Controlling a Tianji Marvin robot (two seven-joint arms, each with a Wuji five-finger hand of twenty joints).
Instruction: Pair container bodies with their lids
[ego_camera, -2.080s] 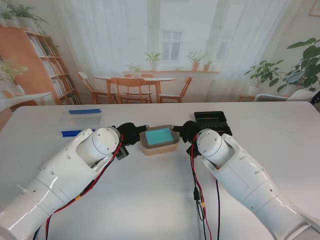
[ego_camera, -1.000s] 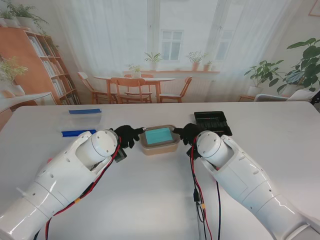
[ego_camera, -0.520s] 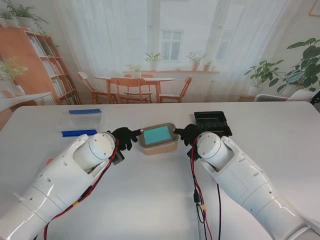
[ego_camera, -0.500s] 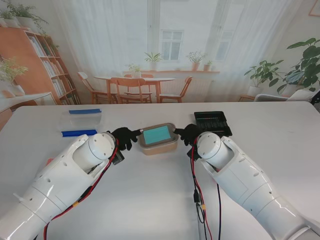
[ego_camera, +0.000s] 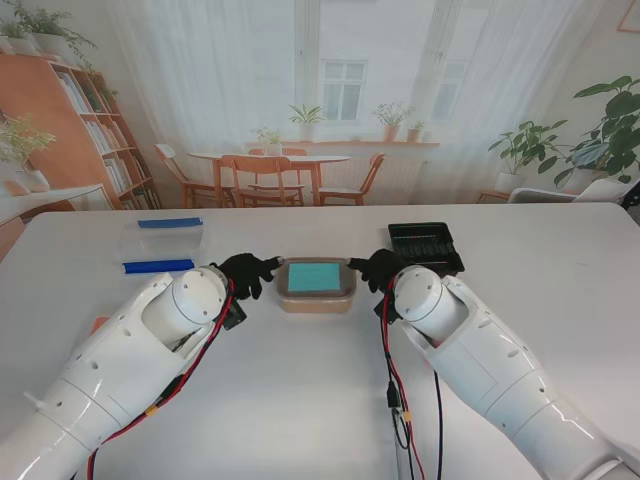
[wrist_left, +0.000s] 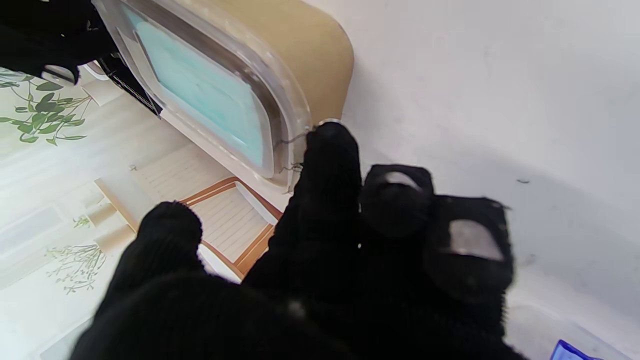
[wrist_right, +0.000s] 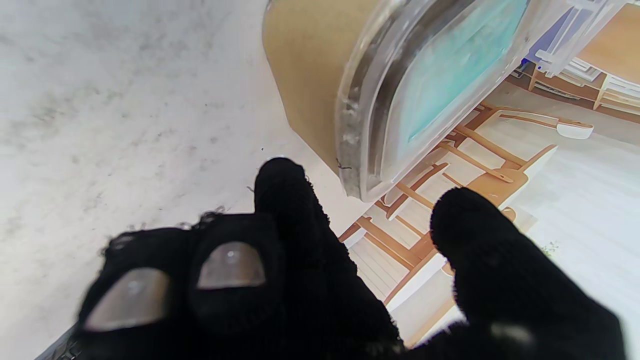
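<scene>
A tan container body (ego_camera: 316, 298) stands mid-table with a clear lid (ego_camera: 316, 277), teal in its middle, lying flat on it. My left hand (ego_camera: 248, 272) is at its left end; in the left wrist view its index fingertip (wrist_left: 327, 137) touches the lid (wrist_left: 200, 95) rim above the tan wall (wrist_left: 310, 55), thumb apart, other fingers curled. My right hand (ego_camera: 378, 268) is at the right end; the right wrist view shows its index fingertip (wrist_right: 280, 175) a small gap short of the lid (wrist_right: 440, 70) and body (wrist_right: 305, 75). Neither hand grips anything.
A black tray (ego_camera: 424, 245) lies just beyond my right hand. At the far left lies a clear piece with a blue strip along its far edge and another along its near edge. Red and black cables (ego_camera: 395, 380) hang along both forearms.
The lid and the tan body, turned askew together earlier, now stand square. The right hand has drawn slightly off the lid; the left fingertip stays at its rim.
</scene>
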